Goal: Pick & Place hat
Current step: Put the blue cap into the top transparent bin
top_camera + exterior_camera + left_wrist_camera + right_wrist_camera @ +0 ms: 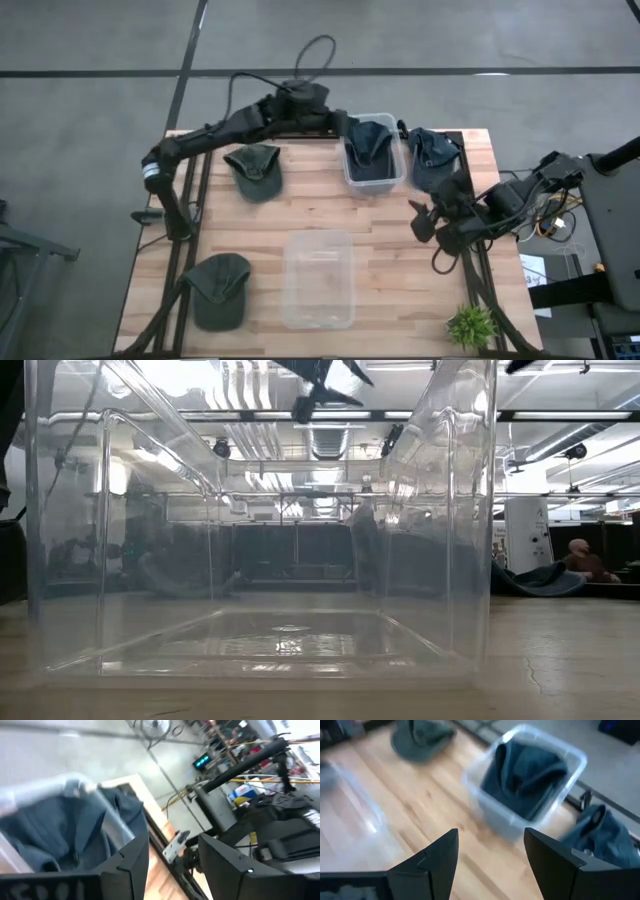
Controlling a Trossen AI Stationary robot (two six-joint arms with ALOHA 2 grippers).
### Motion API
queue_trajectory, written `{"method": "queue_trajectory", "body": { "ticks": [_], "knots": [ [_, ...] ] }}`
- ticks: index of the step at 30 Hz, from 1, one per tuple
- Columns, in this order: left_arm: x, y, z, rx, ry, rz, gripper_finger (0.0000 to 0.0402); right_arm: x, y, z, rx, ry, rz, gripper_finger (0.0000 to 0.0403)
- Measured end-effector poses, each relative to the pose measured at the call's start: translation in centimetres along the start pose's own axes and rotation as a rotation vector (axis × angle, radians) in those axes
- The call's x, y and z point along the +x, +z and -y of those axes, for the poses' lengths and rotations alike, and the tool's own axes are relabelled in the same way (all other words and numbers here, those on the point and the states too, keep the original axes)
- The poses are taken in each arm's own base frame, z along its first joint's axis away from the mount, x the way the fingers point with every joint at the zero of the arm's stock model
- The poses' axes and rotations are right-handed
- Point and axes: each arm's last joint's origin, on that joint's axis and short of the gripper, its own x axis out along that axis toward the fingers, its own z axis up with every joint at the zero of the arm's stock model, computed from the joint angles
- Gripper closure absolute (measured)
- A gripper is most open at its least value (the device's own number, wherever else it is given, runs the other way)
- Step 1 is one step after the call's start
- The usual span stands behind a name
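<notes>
**Left hand over the far bin, one hat already inside**

The left hand (345, 125) reached across the far edge of the table (400, 260) and hovered at the rim of the small clear bin (374, 180), where a dark blue hat (370, 145) lay crumpled inside. In its wrist view the two fingers stood well apart with nothing between them, so the hand was open and empty; the bin's wall and the blue cloth lay off to the left, with the table's edge and the floor ahead of them. Judged from that, the hat had been dropped in rather than set neatly, which would explain why it slumped against one wall.

The right hand (425, 222) waited near the table's right side, fingers wide and empty, pointed toward the same bin. Just beside it, a second blue hat (432, 152) lay on the table outside the bin, probably its next pick.

Two green hats remained loose: one (254, 168) near the far left, another (220, 285) at the near left corner. The larger clear bin (318, 280) in the middle held nothing, likely meant for those.
</notes>
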Motion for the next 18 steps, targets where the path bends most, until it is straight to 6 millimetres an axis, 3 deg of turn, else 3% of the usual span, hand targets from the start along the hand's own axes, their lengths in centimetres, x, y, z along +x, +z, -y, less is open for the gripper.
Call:
{"method": "queue_trajectory", "body": {
  "ticks": [5, 10, 18],
  "knots": [
    [-3.0, 1.2, 1.2, 0.131, -0.041, 0.036, 0.0239, 2.3, -2.9, -0.1, 0.004, -0.071, -0.088, 0.0184],
    [-6.3, 2.3, 2.4, 0.191, -0.099, 0.064, 0.0239, 4.9, -6.0, 0.5, 0.051, -0.193, -0.050, 0.0184],
    [-9.5, 2.6, 3.1, 0.271, -0.141, 0.036, 0.0239, 8.5, -10.9, 2.0, 0.080, -0.308, -0.055, 0.0184]
  ]
}}
